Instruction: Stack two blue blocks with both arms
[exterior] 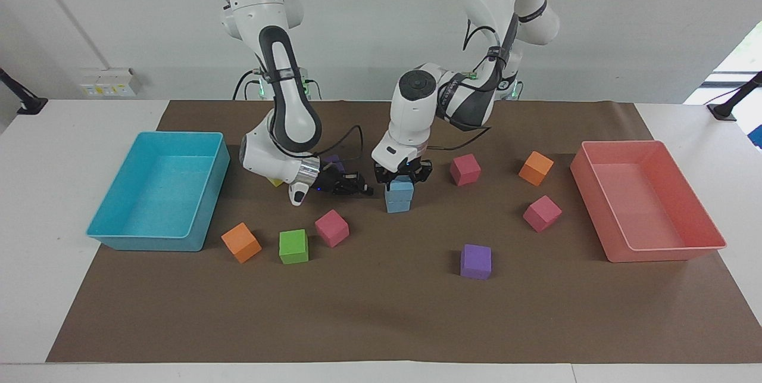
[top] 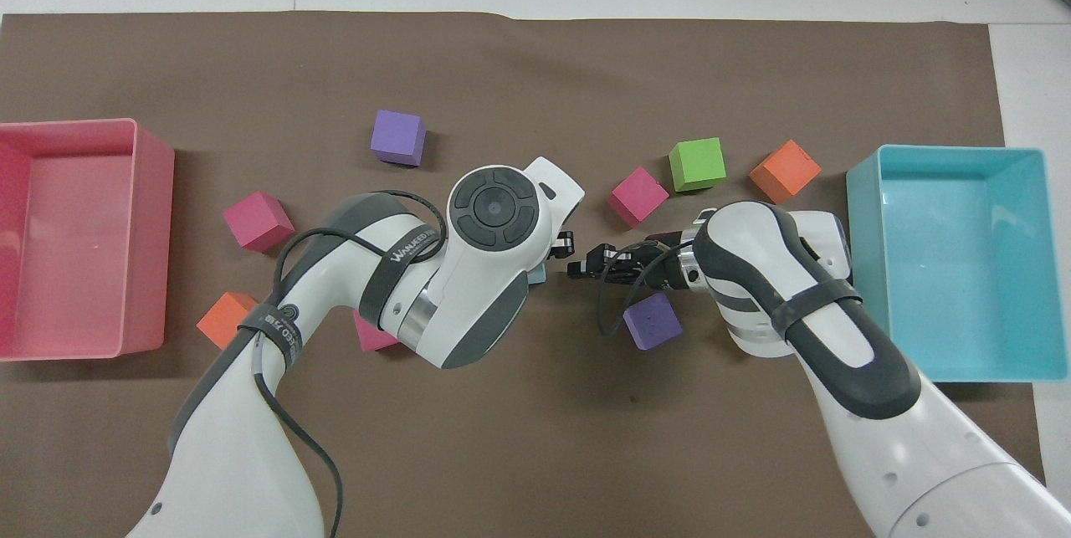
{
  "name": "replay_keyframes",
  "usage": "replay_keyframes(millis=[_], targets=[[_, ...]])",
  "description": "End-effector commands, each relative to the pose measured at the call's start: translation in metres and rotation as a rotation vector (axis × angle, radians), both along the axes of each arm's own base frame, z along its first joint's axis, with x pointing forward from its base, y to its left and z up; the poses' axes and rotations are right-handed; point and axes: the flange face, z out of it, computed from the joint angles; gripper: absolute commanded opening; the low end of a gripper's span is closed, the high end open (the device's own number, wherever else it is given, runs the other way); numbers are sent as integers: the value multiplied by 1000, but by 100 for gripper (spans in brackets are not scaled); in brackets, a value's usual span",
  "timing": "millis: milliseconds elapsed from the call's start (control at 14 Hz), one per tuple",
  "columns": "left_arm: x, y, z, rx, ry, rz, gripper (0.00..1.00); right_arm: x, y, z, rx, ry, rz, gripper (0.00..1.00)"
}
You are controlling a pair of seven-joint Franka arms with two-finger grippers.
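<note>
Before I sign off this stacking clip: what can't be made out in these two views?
- Overhead view: the left arm's wrist covers the two blue blocks; only a sliver of blue shows.
- Facing view: the right arm hides most of a yellow cube and a purple cube.
- Facing view: the left gripper sits on the upper block; its contact cannot be made out.
- Both arm bases are cut off.

Readable text: one strap label

We can make out only one piece of lettering: white capitals on the black strap (top: 407, 243) wrapped around the left arm's forearm in the overhead view, which seem to read "WANJEED", followed by smaller characters we cannot make out. A second black strap (top: 269, 325) lower on the same arm carries white print and a round emblem, both too small for us to read.
</note>
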Motion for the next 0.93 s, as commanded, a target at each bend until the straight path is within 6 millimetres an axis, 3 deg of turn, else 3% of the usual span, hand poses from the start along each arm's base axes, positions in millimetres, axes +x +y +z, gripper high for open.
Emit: replay_keyframes(millis=[0,571,643,714,786,857], targets=[[-8,3,5,4,0,4,5,-1,-2,-2,9,-23,-19,0],[-13,-2,6,6,5,7,9,-1,-2,-2,10,-21,-19,0],[-13,-2,6,6,5,7,18,-1,-2,-2,9,-22,-20,0],[-13,-2,6,7,6,7,38,-1,-2,-2,9,-22,-20,0],[-13,-2,5,9,9,7,45,-1,-2,-2,10,-21,-19,0],[-13,-2,7,7,6,7,45,-1,-2,-1,11,-24,-18,0]])
